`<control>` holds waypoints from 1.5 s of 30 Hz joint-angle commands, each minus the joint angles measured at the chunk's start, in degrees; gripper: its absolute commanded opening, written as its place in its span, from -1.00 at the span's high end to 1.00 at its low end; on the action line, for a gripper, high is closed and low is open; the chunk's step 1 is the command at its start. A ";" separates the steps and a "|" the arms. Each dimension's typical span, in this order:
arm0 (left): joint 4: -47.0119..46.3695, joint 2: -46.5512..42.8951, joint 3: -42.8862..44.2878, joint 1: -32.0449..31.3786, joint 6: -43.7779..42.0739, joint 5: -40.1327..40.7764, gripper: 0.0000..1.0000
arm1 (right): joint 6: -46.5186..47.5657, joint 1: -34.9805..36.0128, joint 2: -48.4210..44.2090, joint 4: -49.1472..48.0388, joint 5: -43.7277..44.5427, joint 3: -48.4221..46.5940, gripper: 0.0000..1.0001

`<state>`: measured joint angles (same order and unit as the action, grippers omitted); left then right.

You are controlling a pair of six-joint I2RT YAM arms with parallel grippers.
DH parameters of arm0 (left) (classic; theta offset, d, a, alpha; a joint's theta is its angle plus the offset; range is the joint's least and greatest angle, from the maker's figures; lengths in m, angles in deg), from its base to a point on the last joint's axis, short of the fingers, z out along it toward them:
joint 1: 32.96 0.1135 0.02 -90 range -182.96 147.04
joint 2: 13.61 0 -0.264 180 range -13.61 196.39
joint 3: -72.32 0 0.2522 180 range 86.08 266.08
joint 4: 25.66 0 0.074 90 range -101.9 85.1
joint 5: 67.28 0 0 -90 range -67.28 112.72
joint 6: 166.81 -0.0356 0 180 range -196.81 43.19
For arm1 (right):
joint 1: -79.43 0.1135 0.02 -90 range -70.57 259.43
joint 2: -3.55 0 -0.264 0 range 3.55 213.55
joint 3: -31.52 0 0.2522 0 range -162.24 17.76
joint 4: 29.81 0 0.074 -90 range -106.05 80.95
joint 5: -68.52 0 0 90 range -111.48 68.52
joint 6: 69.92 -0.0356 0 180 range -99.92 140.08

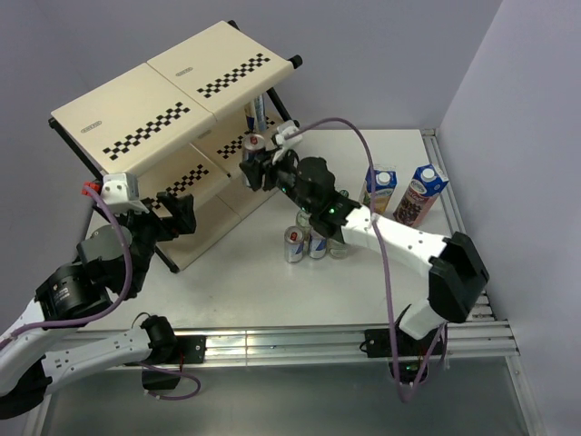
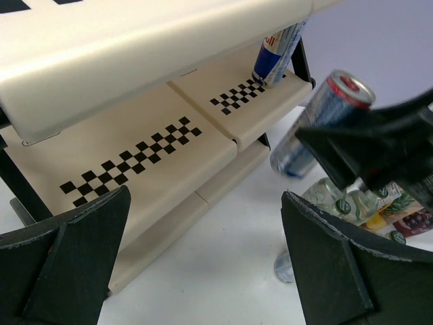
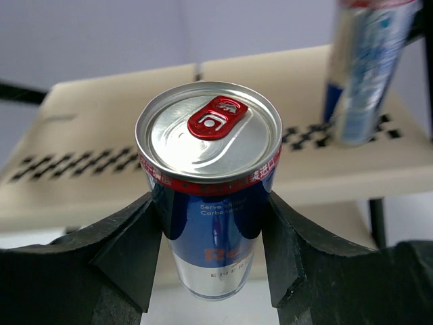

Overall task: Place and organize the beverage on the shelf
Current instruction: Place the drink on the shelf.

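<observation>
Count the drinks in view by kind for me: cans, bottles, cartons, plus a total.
Slim blue-silver-red cans: 5 (2 on the cream shelf, 1 in the right end effector, 2 on the table)
Tall cartons: 2
Small clear bottles: at least 2; the right arm hides part of that cluster
Total: at least 9

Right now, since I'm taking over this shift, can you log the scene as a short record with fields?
right tool: shut on blue-silver can, near the shelf
left tool: open, empty
shelf middle tier: two other cans standing
table: two more cans, two cartons, small bottles
</observation>
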<state>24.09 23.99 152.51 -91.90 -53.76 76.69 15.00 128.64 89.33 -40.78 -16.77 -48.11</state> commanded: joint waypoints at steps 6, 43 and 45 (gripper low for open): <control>-4.79 0.54 -1.66 4.70 -1.34 -2.99 -0.99 | 1.74 -2.98 10.97 -5.07 2.32 -17.71 1.00; -10.50 0.80 -6.40 21.93 -2.48 -22.51 -0.99 | 8.25 -5.27 28.48 0.30 0.83 -34.33 0.47; -10.59 0.98 -6.49 22.37 -2.48 -23.04 -0.99 | 7.98 -5.35 28.13 0.12 0.91 -33.63 0.28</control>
<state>15.85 24.54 146.29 -70.28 -55.16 55.69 23.07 124.00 118.77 -36.54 -15.65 -82.05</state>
